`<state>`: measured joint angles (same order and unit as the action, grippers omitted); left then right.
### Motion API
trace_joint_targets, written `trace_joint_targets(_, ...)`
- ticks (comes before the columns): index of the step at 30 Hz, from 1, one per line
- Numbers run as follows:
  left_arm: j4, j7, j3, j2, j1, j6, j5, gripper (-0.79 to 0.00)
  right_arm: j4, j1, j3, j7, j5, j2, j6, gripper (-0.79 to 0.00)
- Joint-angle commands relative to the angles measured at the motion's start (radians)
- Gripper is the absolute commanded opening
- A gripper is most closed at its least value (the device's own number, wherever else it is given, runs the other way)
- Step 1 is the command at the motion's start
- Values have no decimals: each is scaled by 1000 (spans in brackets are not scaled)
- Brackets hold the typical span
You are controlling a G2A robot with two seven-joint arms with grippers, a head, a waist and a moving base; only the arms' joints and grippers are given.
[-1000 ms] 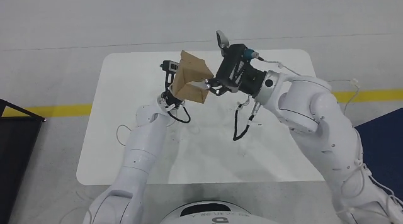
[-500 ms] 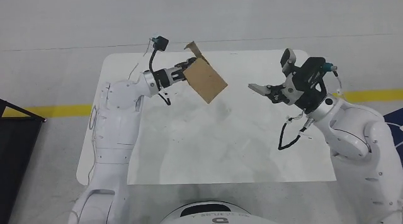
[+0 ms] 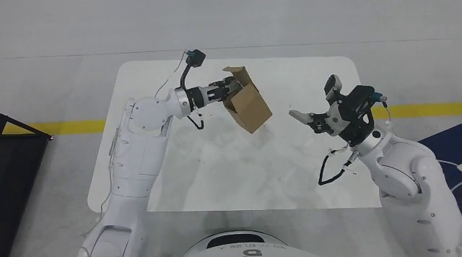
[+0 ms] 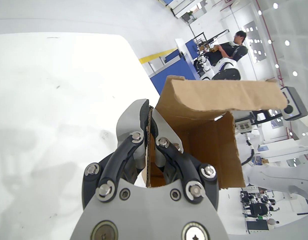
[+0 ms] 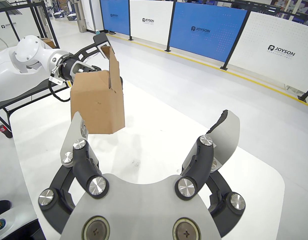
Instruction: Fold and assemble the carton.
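I've got a white table [image 3: 216, 177] on a pale shop floor, with blue-and-white partitions [image 5: 209, 28] behind. The carton [image 3: 245, 105] hangs clear above the table, near its 12 o'clock edge in the top view. Its long axis runs from about 11 o'clock to 5 o'clock, with the open mouth at the 11 o'clock end. My left end effector [image 4: 149, 116] is pinched tight on one wall at that mouth, one finger inside and one outside. Looking in, I see bare cardboard walls, and one loose flap [image 4: 219, 96] leans over the opening. My right end effector [image 5: 151, 118] is spread wide and holds nothing. It sits well apart, and the carton lies at its 9 o'clock. I judge the free right arm must come in from 3 o'clock and work round to the flap end.
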<state>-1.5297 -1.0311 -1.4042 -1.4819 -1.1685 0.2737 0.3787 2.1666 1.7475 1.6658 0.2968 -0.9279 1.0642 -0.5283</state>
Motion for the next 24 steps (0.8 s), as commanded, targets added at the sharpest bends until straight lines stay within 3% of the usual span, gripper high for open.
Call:
trace_joint_targets(1,-15,0,0,6,-23,-4,15,-785,-6,4,-9,-6,-3,1,0,0)
trace_joint_targets(2,-24,-1,1,8,-34,-8,22,-785,-11,5,-14,-8,-8,1,0,0)
trace_joint_targets(3,-29,-8,4,11,-46,-15,30,-720,-17,7,-22,-11,-9,1,0,0)
trace_joint_targets(5,-44,-19,7,17,-61,-24,50,-471,-27,5,-36,-19,-14,2,0,0)
trace_joint_targets(6,-49,-19,6,20,-70,-29,46,-422,-34,4,-44,-22,-18,2,1,0)
trace_joint_targets(7,-55,-10,3,21,-78,-32,30,-256,-40,1,-51,-23,-23,3,2,0)
trace_joint_targets(8,-60,-5,0,23,-87,-33,15,-18,-43,-2,-59,-24,-27,3,3,0)
trace_joint_targets(14,-110,-57,-30,40,-117,-30,-73,0,-30,-27,-95,-10,-40,5,29,0)
trace_joint_targets(20,-177,-24,-184,65,-155,71,-253,0,-3,-56,-117,1,-33,7,59,0)
trace_joint_targets(24,-201,-68,-290,86,-182,86,-363,0,-3,-56,-117,1,-33,7,59,0)
